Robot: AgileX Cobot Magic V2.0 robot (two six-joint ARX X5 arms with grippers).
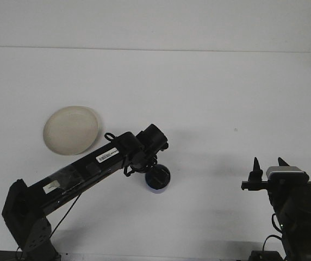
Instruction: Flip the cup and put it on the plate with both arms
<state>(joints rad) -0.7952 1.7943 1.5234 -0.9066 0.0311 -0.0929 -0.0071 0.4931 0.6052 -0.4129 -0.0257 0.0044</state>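
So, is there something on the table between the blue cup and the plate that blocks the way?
No object lies between the blue cup and the plate. Only the left arm itself stretches across that stretch of bare table.

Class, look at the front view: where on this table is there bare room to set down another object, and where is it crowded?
Free: the wide far half of the table behind everything, and the stretch between the blue cup and the right claw. Crowded: the near left, where the left arm lies between the plate and the cup, with the left claw over it.
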